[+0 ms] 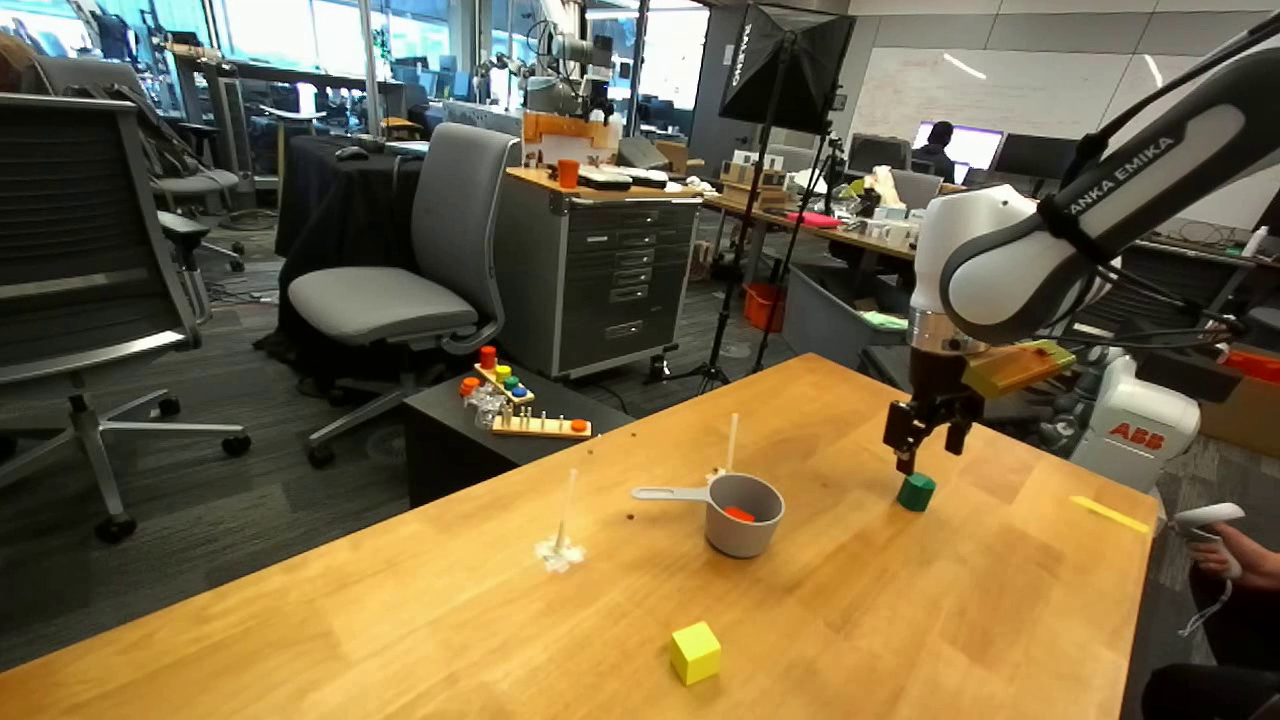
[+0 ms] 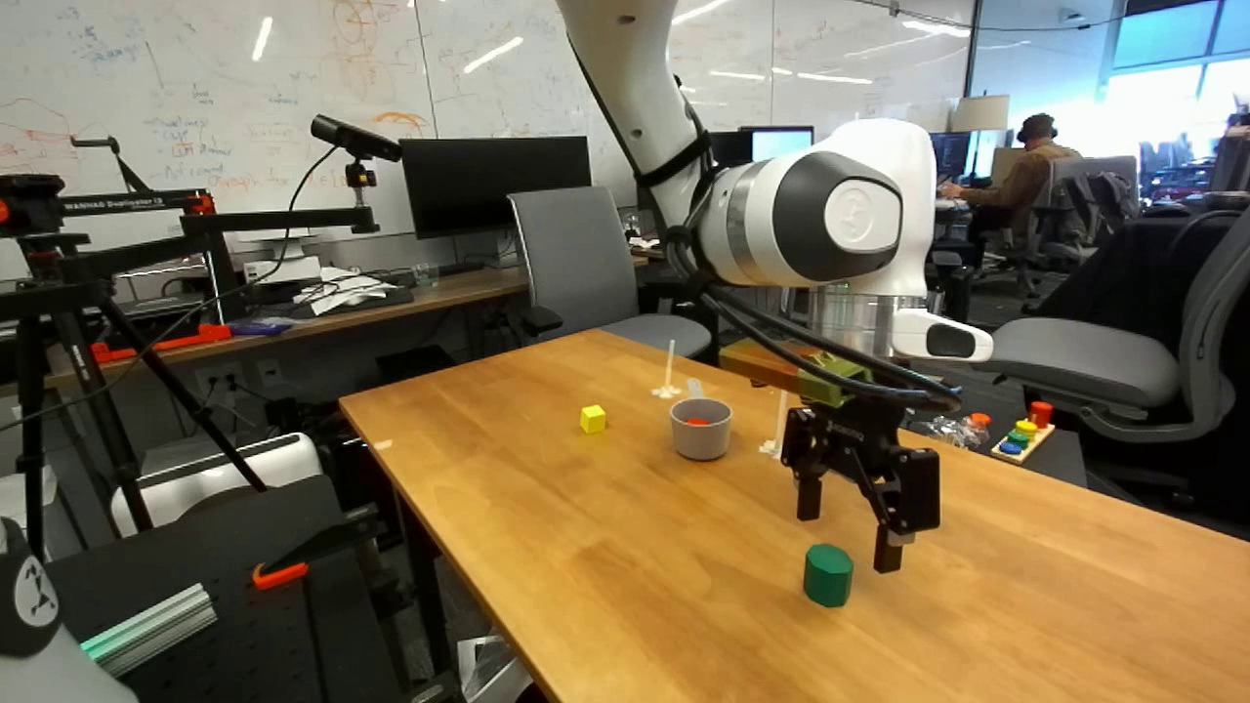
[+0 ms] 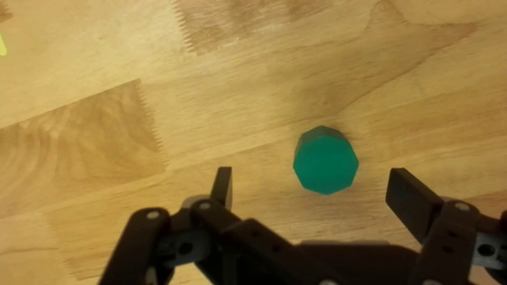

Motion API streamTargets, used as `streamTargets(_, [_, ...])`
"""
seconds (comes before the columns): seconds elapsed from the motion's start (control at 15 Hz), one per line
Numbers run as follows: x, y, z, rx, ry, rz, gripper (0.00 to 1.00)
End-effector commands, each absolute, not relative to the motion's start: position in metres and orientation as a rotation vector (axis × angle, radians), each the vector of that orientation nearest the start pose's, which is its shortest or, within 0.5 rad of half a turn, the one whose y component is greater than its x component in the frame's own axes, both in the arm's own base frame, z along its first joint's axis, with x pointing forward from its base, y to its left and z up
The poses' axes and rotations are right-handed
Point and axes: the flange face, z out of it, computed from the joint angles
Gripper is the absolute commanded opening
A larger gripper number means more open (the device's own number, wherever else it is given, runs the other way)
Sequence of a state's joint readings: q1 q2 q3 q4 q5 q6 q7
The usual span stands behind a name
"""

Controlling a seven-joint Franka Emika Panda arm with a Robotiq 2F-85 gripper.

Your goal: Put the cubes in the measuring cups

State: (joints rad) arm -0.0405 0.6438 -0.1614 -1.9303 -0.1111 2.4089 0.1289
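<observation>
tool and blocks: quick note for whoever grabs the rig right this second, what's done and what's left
Tool: open, holding nothing, raised by the green block, which shows between its spread jaws in the wrist view.
Where: green block and yellow cube on the table; red block inside the cup. Only one cup is in sight.
Done: red block in.
Left: green block and yellow cube. Green block looks the likely next pick: lower, close, carry to the cup.
</observation>
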Motion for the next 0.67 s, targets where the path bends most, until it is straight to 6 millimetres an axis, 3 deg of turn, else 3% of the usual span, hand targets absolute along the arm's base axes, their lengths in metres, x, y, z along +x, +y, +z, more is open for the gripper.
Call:
streamTargets(0.0, [0.606,-0.113,0.137,-3.301,0.373,0.284,1.00])
streamTargets(0.6, [0.615,-0.092,0.101,-3.336,0.395,0.365,1.00])
